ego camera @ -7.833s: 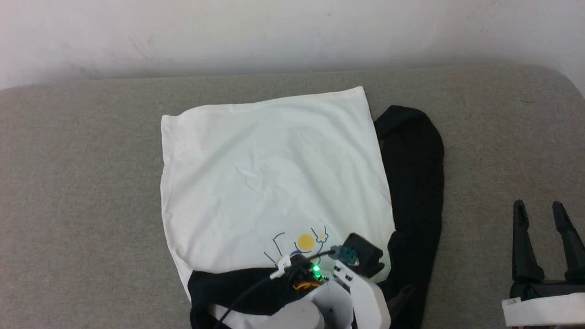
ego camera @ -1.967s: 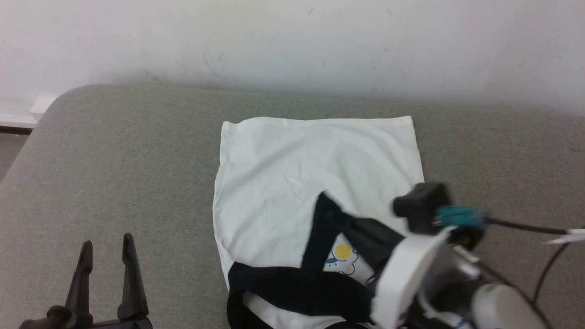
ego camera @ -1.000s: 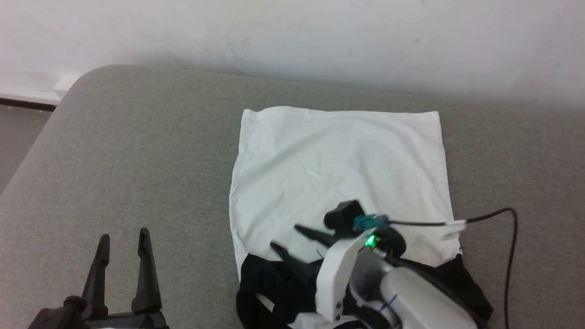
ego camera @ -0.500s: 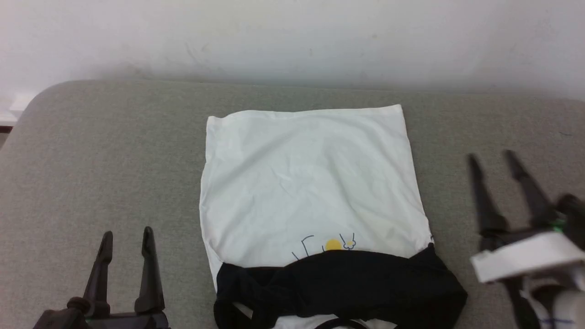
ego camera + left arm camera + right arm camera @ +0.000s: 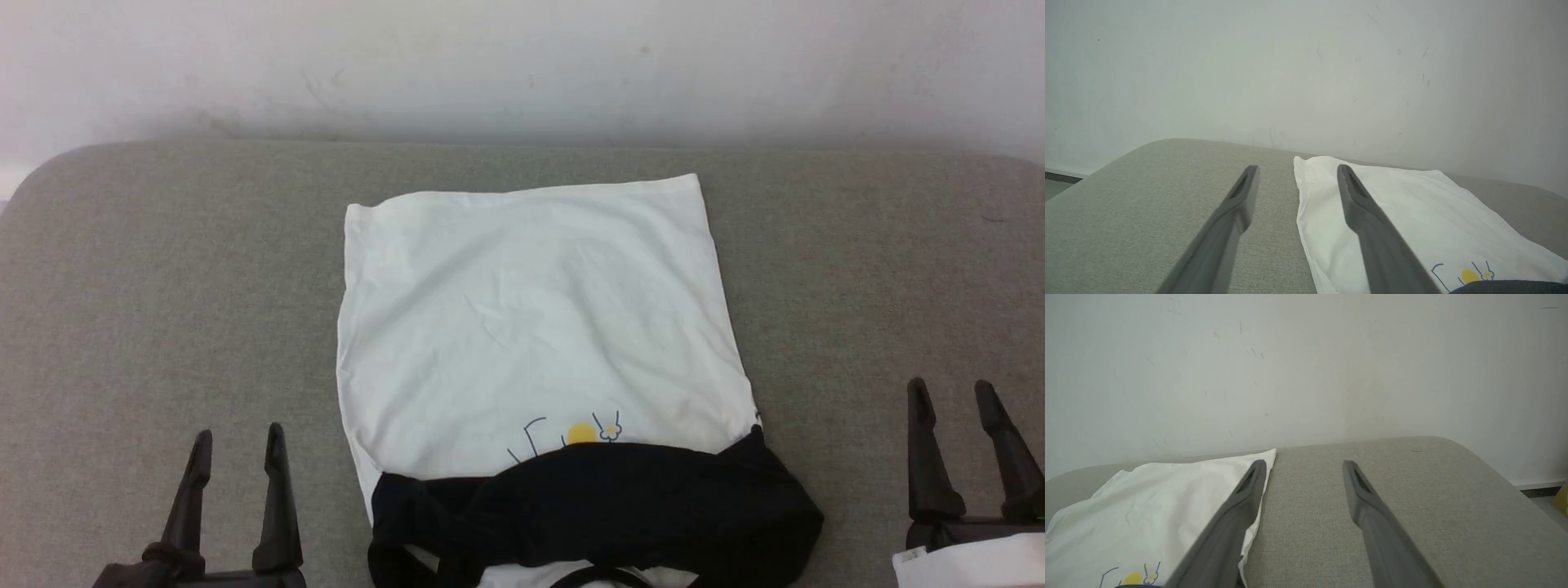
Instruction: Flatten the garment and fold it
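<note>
Garment lies centred, bare cushion flanking; left end effector, right end effector both apart, empty.

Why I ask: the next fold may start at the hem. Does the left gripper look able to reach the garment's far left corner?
Probably yes. The left gripper is open and empty, and bare grey cushion lies between it and the far left corner of the garment; nothing blocks the path.

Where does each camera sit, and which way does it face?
Head: above, looking down at the garment on the cushion; left gripper and right gripper at the bottom corners.
Left wrist: looks along its fingers toward the wall; garment right.
Right wrist: likewise; garment left.
Shared: all show the yellow print.
</note>
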Available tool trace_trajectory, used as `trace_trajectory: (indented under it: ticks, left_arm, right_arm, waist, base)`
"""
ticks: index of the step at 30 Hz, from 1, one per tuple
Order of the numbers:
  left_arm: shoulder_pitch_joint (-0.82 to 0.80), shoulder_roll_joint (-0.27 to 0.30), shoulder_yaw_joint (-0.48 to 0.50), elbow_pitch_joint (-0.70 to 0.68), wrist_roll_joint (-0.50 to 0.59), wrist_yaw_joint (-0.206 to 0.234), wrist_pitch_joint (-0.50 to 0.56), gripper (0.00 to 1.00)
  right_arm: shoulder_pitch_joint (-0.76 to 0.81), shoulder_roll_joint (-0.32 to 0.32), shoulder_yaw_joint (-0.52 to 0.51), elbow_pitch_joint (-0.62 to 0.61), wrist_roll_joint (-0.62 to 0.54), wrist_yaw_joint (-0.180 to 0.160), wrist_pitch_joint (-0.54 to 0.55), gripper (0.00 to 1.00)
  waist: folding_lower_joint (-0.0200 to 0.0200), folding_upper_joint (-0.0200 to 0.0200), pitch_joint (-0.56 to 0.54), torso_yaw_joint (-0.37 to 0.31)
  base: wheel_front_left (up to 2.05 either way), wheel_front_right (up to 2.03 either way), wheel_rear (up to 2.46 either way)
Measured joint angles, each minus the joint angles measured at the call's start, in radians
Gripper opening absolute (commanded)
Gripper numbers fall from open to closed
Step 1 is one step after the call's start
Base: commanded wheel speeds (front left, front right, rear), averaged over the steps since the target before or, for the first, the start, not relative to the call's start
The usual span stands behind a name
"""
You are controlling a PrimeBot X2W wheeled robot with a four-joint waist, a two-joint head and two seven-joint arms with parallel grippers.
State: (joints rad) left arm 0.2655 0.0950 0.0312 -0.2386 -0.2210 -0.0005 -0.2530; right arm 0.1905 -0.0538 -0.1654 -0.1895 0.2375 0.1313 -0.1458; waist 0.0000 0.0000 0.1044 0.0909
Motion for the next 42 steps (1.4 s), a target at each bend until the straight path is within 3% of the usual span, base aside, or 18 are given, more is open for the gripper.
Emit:
trace_trajectory:
  ticks: [4,8,15,23,32,42]
  left_arm:
    - [-0.012,0.009,0.010,-0.012,0.000,-0.005,-0.003,1.00]
    - [-0.114,0.059,0.018,-0.046,-0.009,-0.039,0.046,1.00]
    - [-0.465,0.217,0.021,-0.043,-0.084,-0.095,0.303,1.00]
    - [-0.851,0.387,-0.037,0.176,-0.174,-0.115,0.571,1.00]
    - [-1.036,0.452,-0.134,0.360,-0.340,-0.123,0.846,1.00]
    - [-1.049,0.467,-0.136,0.455,-0.424,-0.122,0.982,1.00]
  right_arm:
    - [-0.009,0.001,0.009,-0.006,-0.001,0.000,-0.005,1.00]
    - [-0.038,0.001,0.011,-0.040,-0.014,0.000,-0.001,1.00]
    - [-0.102,0.001,0.038,-0.102,-0.045,0.000,0.024,1.00]
    - [-0.168,0.001,0.078,-0.123,-0.062,0.000,0.041,1.00]
    - [-0.199,0.001,0.100,-0.128,-0.071,0.000,0.050,1.00]
    - [-0.211,0.001,0.099,-0.133,-0.071,0.000,0.059,1.00]
  waist:
    - [0.0000,0.0000,0.009,-0.003]
    - [0.0000,0.0000,0.037,-0.006]
    - [0.0001,0.0000,0.126,-0.011]
    - [0.0004,0.0000,0.250,-0.026]
    - [0.0003,0.0000,0.369,-0.066]
    - [0.0001,0.0000,0.449,-0.115]
  base:
    - [0.00,0.00,0.00]
    - [0.00,0.00,0.00]
    - [0.00,0.00,0.00]
    - [0.00,0.00,0.00]
    - [0.00,0.00,0.00]
    - [0.00,0.00,0.00]
